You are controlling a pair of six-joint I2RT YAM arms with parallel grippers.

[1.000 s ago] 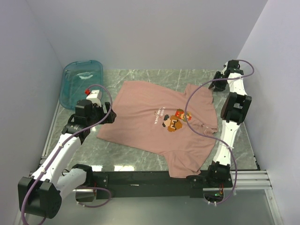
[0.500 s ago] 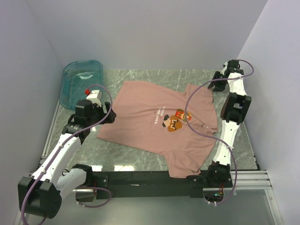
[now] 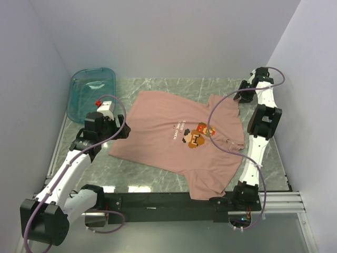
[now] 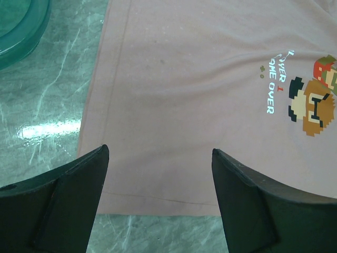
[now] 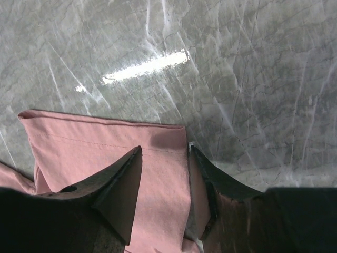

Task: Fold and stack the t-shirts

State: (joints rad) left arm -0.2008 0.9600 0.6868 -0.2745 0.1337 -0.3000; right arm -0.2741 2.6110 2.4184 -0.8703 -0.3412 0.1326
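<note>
- The teal bin [image 3: 79, 103] sat at the far left corner of the marble table [image 3: 274, 163], near the t-shirt's left edge but not touching it.
- In the left wrist view, the bin's rim [image 4: 21, 31] showed at the upper left corner.
- The left gripper [image 3: 120, 129] hung over the t-shirt's left side.
- In its own view, the left gripper [image 4: 160, 195] had its fingers [image 4: 68, 200] spread wide with nothing held. The shirt's hem and bare marble lay below the gap.
- The pink t-shirt [image 3: 163, 132] lay spread flat, print up, in the middle of the table. Its hem was toward the left arm and its collar end toward the right arm.
- One sleeve reached the near edge and the other pointed to the far right.
- The pixel print [image 3: 196, 136] sat right of the shirt's centre, and white text [image 4: 274, 81] ran beside the print [image 4: 313, 105].
- The right gripper [image 3: 241, 96] was at the far right, low over the far sleeve.
- In its own view, the right gripper [image 5: 163, 179] had its fingers [image 5: 118, 195] partly apart, narrower than the left pair.
- The sleeve's hemmed corner [image 5: 105, 142] lay flat in that gap and was not pinched, with bare marble [image 5: 237, 63] beyond.
</note>
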